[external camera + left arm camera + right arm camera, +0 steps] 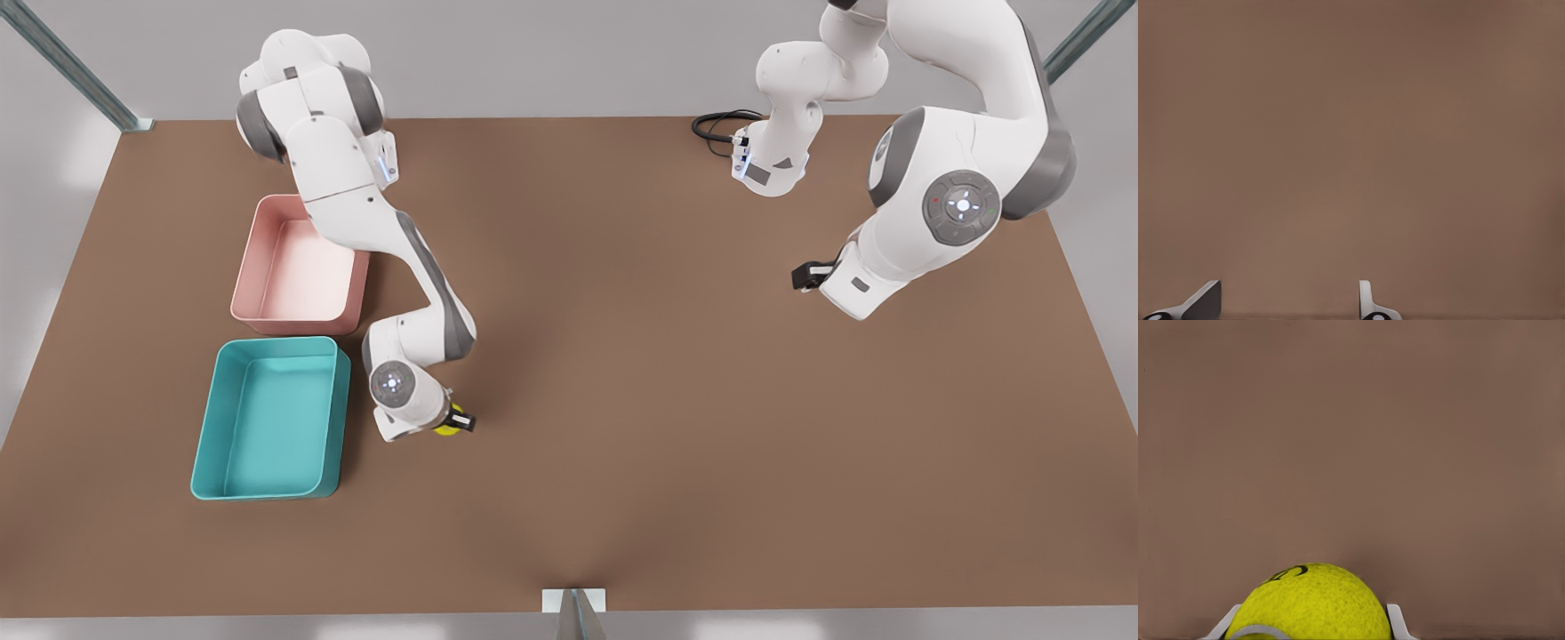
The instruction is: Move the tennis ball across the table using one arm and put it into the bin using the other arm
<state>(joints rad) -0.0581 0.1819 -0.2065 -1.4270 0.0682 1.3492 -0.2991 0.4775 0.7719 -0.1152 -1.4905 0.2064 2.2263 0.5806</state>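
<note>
Gripping the tennis ball (444, 427), the right gripper (455, 421) sits low over the desk (640, 400), just beside the teal bin (206, 444) w/ a pink tray (249, 267) behind it. Left gripper (805, 276) hangs well apart at the front view's right, fingers (1366, 300) spread, nothing btw them.

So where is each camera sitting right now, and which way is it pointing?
Front view: high, looking down on the flat brown table, teal rectangular plastic bin, pink plastic tray, both arms.
Left wrist view: faces bare table; open left gripper.
Right wrist view: faces table; right gripper shut on the small yellow-green tennis ball.
Shared: ball beside the bin.
</note>
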